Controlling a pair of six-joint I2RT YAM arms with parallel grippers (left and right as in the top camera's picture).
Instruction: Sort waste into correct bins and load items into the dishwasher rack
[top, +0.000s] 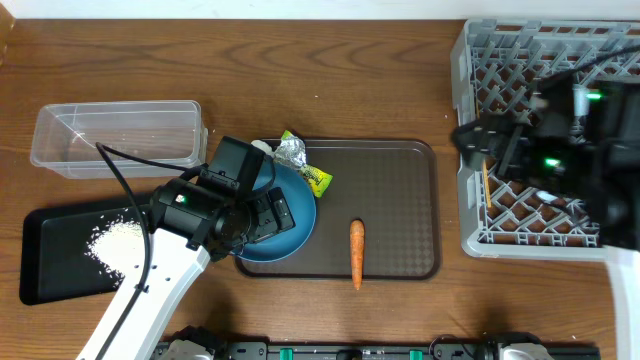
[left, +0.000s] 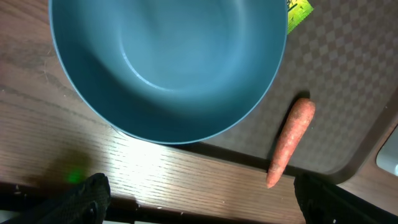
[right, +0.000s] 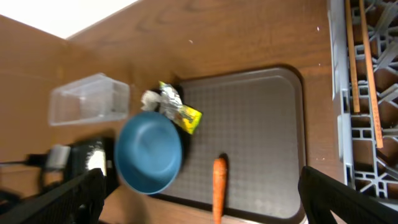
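A blue bowl (top: 290, 232) (left: 168, 62) (right: 148, 152) sits at the brown tray's front-left corner, overhanging onto the table. My left gripper (top: 262, 215) (left: 199, 208) hovers over it, open and empty, with the bowl beyond its fingertips. An orange carrot (top: 356, 252) (left: 291, 142) (right: 219, 185) lies on the tray. The yellow-green snack packet (top: 312, 178) (right: 188, 118), silver foil (top: 291, 150) (right: 169, 96) and white tissue (top: 260, 147) lie behind the bowl. My right gripper (top: 488, 145) (right: 208, 199) is open and empty, high over the grey rack (top: 470, 90) (right: 339, 93), where the chopsticks (right: 359, 62) lie.
The clear tub (top: 120, 135) (right: 90, 99) stands at the back left. The black tray (top: 50, 260) in front of it holds a heap of rice (top: 115, 240). The brown tray (top: 400, 200) (right: 255, 124) lies mid-table, left of the rack.
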